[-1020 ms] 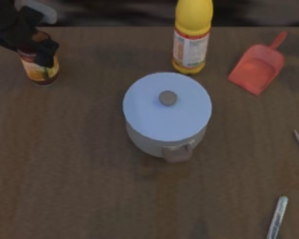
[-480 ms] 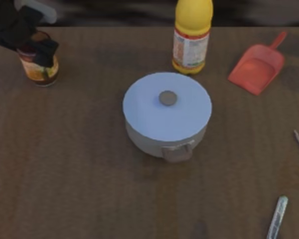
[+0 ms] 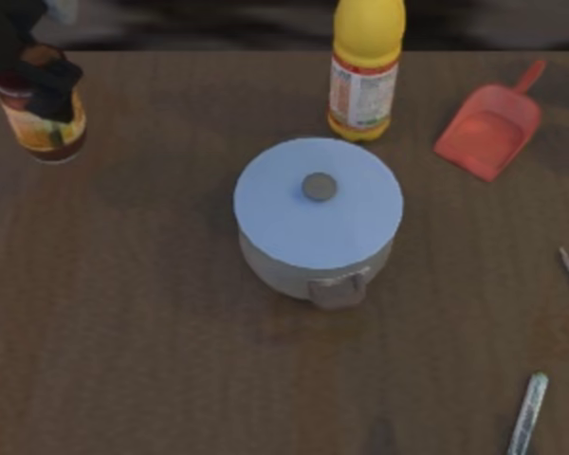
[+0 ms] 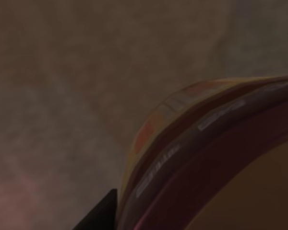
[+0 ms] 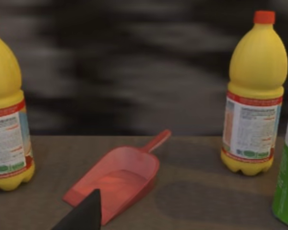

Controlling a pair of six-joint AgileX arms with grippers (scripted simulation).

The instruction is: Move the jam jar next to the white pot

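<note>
On my desk (image 3: 152,313) I count one jam jar (image 3: 40,128), one white pot (image 3: 317,216), one yellow bottle (image 3: 364,66) in the top view (the right wrist view shows two), one red scoop (image 3: 489,121) and two thin pens at the right edge. The jar sits at the far left, well apart from the pot, and has moved further left and back over the last second. My left gripper (image 3: 30,71) reaches in from the back left, jaws clamped on the jar's side. I cannot see my right gripper from above.
</note>
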